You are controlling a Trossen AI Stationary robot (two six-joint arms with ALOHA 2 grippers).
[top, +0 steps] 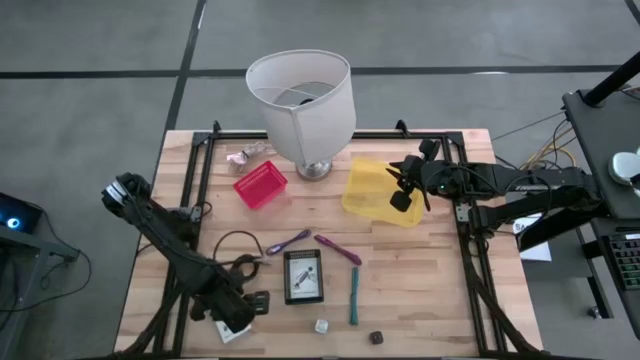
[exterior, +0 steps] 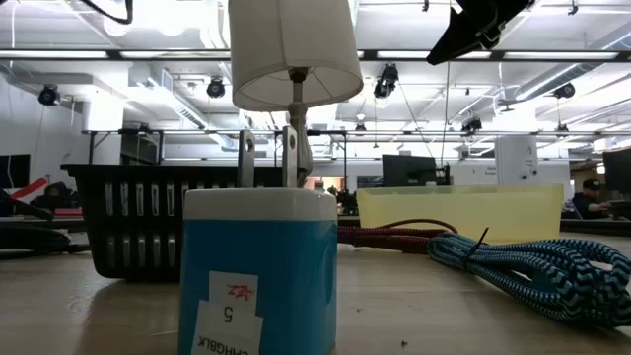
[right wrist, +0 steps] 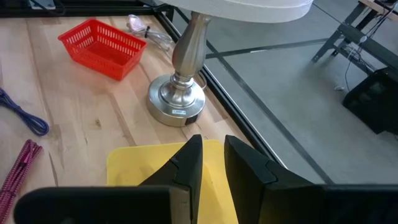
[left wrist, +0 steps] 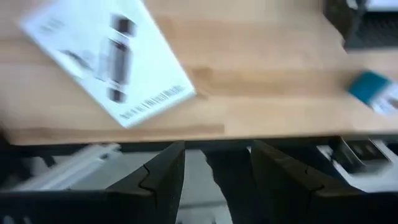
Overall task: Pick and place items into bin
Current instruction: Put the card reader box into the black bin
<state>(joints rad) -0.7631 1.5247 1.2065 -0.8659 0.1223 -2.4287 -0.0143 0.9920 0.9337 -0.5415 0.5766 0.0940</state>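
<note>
While the right gripper (top: 403, 186) hung over the yellow bin (top: 368, 186) on the right half of the table (top: 440, 290), its fingers (right wrist: 189, 163) stood slightly parted with nothing between them. The right wrist view looked past them to the lamp's metal base (right wrist: 176, 102) just beyond the bin's edge and to a red basket (right wrist: 102, 45) farther off.

The left gripper (top: 232, 322) sat low at the table's near left corner. In the left wrist view its fingers (left wrist: 163, 174) were spread apart and empty, with a white printed card (left wrist: 106, 59) lying on the wood ahead of them.

The items lay loose on the wood, none of them in the bin. A black coiled cable (top: 245, 259) rested near the left arm, two purple strips (top: 338, 249) lay near the middle, a black basket sat just below them, and a teal stick (top: 353, 295) lay beside it. A white cube (top: 321, 326) and a dark cube (top: 376, 338) sat near the front edge.

The large white lampshade (top: 300, 100) stood at the back.
</note>
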